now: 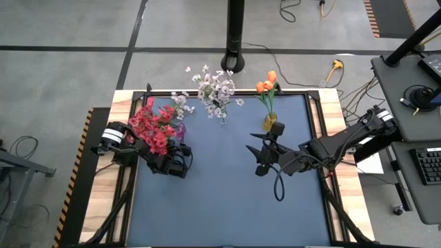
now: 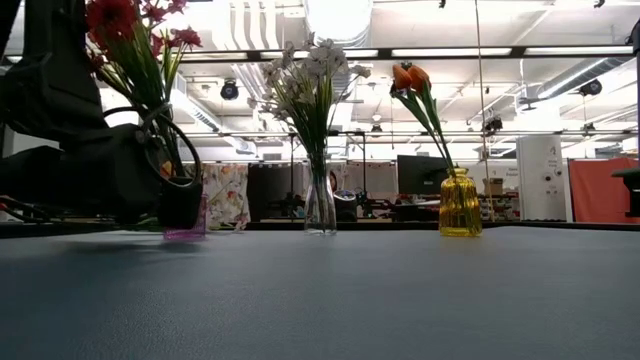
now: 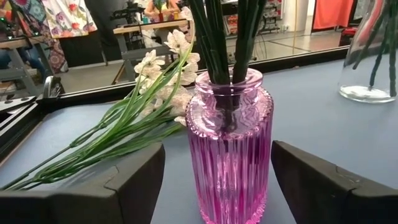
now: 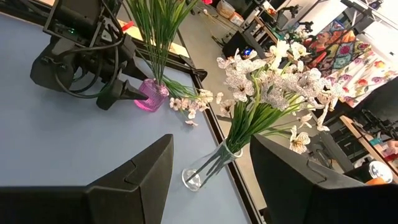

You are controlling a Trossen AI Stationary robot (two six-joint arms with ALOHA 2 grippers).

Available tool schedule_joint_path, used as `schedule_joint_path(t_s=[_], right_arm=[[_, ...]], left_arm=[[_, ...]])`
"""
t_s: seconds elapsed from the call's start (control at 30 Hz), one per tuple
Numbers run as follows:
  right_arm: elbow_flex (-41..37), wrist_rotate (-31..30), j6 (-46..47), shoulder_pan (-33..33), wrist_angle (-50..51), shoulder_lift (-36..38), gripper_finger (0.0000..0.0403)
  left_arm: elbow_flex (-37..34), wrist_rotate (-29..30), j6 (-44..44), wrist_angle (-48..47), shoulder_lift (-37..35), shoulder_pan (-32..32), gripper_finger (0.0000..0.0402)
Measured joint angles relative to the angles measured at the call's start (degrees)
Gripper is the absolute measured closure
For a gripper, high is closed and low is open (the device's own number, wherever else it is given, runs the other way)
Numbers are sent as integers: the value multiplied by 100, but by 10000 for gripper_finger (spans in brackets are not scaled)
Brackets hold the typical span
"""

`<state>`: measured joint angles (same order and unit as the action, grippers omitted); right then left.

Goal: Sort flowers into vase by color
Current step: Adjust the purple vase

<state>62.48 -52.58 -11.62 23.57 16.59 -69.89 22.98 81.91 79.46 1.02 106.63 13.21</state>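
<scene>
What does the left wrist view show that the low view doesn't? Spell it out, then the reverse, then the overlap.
Only the left wrist view: a white spray lying flat on the mat behind the pink vase. Only the low view: the yellow vase with orange buds. Both: the left gripper, the pink vase with green stems, and the clear vase.

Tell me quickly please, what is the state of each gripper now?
Left gripper: open, its fingers on either side of the pink vase, not gripping it.
Right gripper: open, holding nothing, facing the clear vase.
</scene>
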Motion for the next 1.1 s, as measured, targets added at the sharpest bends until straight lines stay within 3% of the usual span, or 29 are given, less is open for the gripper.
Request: schedule_joint_path(t_s=[0.53, 1.1], right_arm=[[0, 0, 2, 0, 3, 0, 197], [-2, 0, 2, 0, 8, 0, 197]], left_arm=[[-2, 0, 7, 50, 0, 0, 173], [0, -78, 7, 135, 0, 3, 178]])
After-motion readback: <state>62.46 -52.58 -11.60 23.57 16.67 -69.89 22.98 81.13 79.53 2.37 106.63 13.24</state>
